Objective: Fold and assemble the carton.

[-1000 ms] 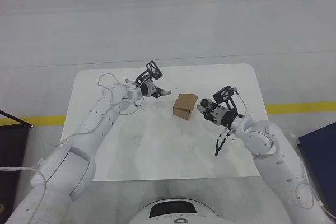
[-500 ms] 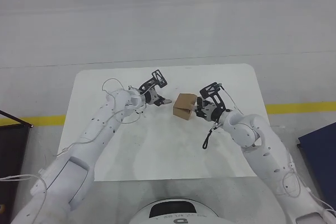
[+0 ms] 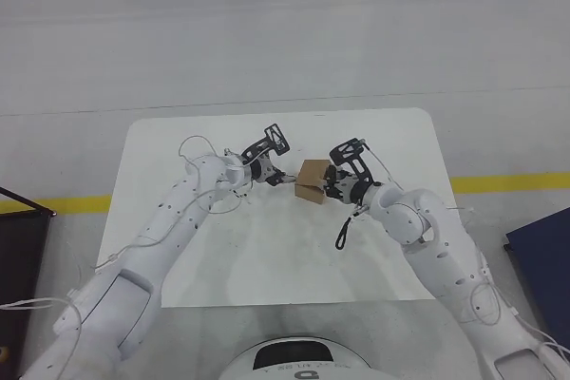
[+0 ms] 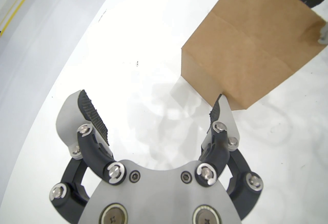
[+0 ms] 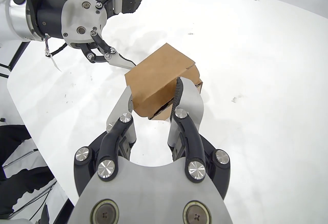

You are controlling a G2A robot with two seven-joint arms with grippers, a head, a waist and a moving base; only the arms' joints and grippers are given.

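A small brown carton point(image 3: 313, 179) lies on the white table point(image 3: 218, 256), folded into a box shape with one end partly open. My right gripper point(image 3: 332, 182) point(image 5: 153, 99) holds that open end, one finger on the side wall and the other pad on the end flaps. The carton point(image 5: 159, 73) looks slightly tilted in this grip. My left gripper point(image 3: 284, 177) point(image 4: 153, 112) stands open at the opposite side, its lower fingertip point(image 4: 221, 107) touching the bottom corner of the carton point(image 4: 251, 55). The right wrist view shows that left gripper point(image 5: 129, 32) with its jaws wide apart.
A black cable point(image 3: 347, 231) hangs from the right arm over the table. A dark frame point(image 3: 0, 218) stands off the table's left side. A yellow floor line point(image 3: 513, 180) runs beneath the table. Bare tabletop lies in front of the carton.
Both arms have closed in on the carton from either side. The right gripper has reached its open end and closed on it; the left gripper has come up to its other side.
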